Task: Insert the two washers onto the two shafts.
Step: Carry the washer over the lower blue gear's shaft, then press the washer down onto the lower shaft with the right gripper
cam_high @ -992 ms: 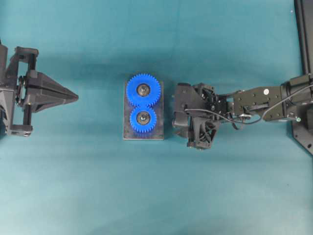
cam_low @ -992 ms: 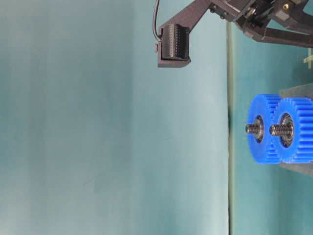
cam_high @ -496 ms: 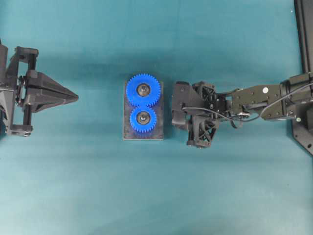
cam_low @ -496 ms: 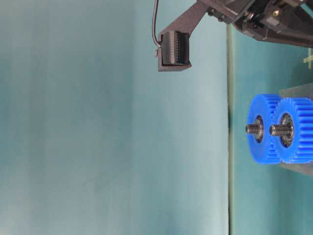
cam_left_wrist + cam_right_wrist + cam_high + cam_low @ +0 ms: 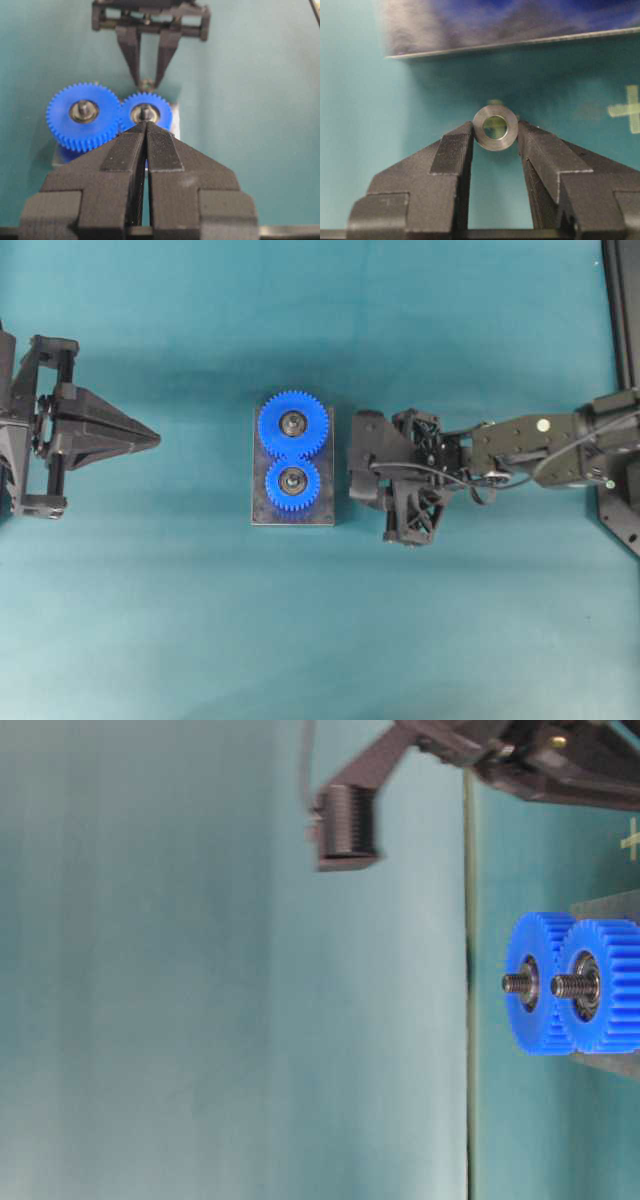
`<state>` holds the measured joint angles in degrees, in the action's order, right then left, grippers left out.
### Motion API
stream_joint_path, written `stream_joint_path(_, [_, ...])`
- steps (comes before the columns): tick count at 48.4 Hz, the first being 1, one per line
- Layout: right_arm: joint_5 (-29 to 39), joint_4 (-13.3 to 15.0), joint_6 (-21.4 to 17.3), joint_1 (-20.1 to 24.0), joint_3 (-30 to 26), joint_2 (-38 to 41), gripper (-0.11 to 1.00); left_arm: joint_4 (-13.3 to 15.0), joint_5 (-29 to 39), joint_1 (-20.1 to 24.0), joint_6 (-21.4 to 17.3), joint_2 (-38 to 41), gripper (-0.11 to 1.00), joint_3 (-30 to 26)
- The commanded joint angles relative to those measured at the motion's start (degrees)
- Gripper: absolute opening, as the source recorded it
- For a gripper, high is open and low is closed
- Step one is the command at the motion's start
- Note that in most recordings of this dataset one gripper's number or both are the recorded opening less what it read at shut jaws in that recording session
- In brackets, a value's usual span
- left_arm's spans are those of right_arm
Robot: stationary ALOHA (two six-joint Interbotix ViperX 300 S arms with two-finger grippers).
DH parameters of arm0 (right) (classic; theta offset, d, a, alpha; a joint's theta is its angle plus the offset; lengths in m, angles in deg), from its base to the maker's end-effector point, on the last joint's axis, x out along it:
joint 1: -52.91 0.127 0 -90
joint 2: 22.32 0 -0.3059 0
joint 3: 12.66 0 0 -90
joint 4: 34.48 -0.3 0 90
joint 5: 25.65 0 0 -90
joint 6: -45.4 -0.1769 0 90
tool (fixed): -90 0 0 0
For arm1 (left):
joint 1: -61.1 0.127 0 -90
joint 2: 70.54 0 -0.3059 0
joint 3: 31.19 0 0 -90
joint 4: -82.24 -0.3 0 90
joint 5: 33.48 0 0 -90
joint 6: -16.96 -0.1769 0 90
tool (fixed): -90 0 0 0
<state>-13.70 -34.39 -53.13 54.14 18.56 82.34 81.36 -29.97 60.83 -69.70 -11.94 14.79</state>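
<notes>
A steel washer (image 5: pixel 495 127) is held roughly flat between the fingertips of my right gripper (image 5: pixel 495 132), which is shut on it just above the teal mat. The left wrist view shows that same gripper (image 5: pixel 146 80) pointing down beside the small gear, with the washer (image 5: pixel 146 84) at its tips. Two threaded shafts (image 5: pixel 293 423) (image 5: pixel 293 480) stand upright through two meshed blue gears (image 5: pixel 293 452) on a dark base plate (image 5: pixel 325 515). At table level the shaft ends (image 5: pixel 515 983) (image 5: pixel 560 985) stick out bare. Far left, my left gripper (image 5: pixel 155 440) is shut and empty, aimed at the gears.
The base plate's edge (image 5: pixel 510 45) lies close ahead of the right gripper. A pale cross mark (image 5: pixel 626 111) is on the mat to its right. A black frame (image 5: pixel 620 340) runs along the table's right edge.
My right arm has shifted slightly towards the gear block and risen a little, and its jaws have closed in. The left arm has stayed still.
</notes>
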Motion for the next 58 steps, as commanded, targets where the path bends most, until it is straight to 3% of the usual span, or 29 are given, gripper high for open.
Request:
stream_joint_path(1, [2.64,-0.09,-0.26,0.0,-1.93,-3.52,0.33,-0.09,-0.26,-0.09,0.0,0.0,0.0,-1.58])
stream_joint_path(15, [5.36,0.88,0.35,0.0,-6.59,-5.98,0.33,-0.18,-0.26,0.0,0.0,0.0,0.0,-1.58])
stream_joint_path(38, [4.75,1.41,4.13,0.09,-15.21,-0.26,0.33,-0.18,-0.26,0.0,0.09,0.0,0.0,-1.67])
stream_joint_path(58, [5.1,1.41,5.19,0.09,-16.52,1.23,0.33,-0.09,-0.35,-0.09,1.32,0.0,0.0,-1.23])
